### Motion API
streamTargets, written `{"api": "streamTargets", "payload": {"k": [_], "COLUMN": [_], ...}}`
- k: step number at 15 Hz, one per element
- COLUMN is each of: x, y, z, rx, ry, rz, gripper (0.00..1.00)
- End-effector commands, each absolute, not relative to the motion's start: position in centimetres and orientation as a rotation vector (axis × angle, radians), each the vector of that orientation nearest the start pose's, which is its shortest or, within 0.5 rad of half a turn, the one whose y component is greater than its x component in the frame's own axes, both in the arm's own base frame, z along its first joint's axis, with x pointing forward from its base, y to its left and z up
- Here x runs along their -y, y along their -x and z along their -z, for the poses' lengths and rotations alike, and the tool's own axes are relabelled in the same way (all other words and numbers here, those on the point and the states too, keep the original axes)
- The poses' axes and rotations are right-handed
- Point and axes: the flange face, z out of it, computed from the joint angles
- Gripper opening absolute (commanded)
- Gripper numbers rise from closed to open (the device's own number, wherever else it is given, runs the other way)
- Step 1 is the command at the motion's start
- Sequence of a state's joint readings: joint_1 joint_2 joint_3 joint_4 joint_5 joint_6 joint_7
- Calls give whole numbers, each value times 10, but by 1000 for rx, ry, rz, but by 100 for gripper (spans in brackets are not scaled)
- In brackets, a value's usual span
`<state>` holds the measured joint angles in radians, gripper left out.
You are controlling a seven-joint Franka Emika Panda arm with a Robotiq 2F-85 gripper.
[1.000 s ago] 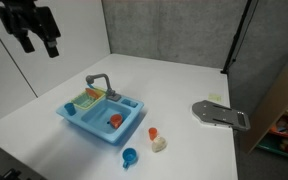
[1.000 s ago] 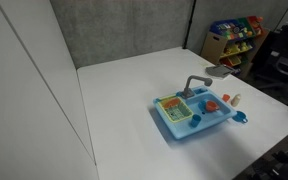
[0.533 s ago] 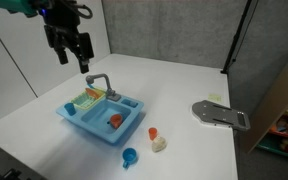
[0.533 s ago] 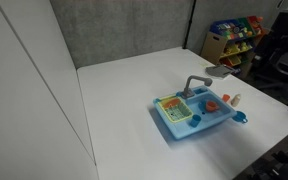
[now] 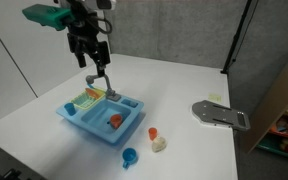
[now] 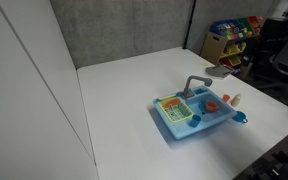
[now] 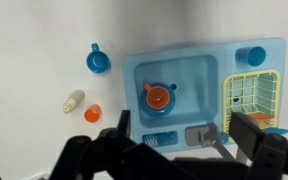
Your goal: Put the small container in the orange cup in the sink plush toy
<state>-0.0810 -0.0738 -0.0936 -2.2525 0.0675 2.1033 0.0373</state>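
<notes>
1. Claw (image 5: pixel 90 60) is hovering over the faucet end of the sink (image 5: pixel 88 124), jaws standing wide apart and gripping nothing.
2. Outside the sink, the small container (image 7: pixel 75 100) is lying on the counter (image 7: pixel 24 60), just beside a paler orange cup (image 7: pixel 93 114).
3. Inside the basin, the orange cup (image 7: pixel 159 96) is sitting upright with nothing in it.
4. Near the sink's outer wall, a blue cup (image 7: pixel 98 60) is resting on the counter.

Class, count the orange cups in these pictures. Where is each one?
2. A deep red-orange plastic cup sits inside the light blue toy sink; a paler orange little cup stands on the white table beside the small cream-white container.
</notes>
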Motion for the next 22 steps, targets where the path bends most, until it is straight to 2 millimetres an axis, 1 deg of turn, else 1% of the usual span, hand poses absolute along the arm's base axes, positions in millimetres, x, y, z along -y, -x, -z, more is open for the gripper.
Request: {"api": "streamTargets", "payload": {"k": [1,3,5,9,16,22], "x": [84,84,91,107,143,179], "y": [-495,-495,-501,-514,-553,-583], "z": [-391,-391,-392,-383,-344,-305], "rx": [-379,-379,-473,-659,-908,-980], "ry": [3047,3047,3030,3001,2958,2932], "rz": [-108,-106,-94,-79,-151,-158], "gripper": [100,100,100,100,100,100]}}
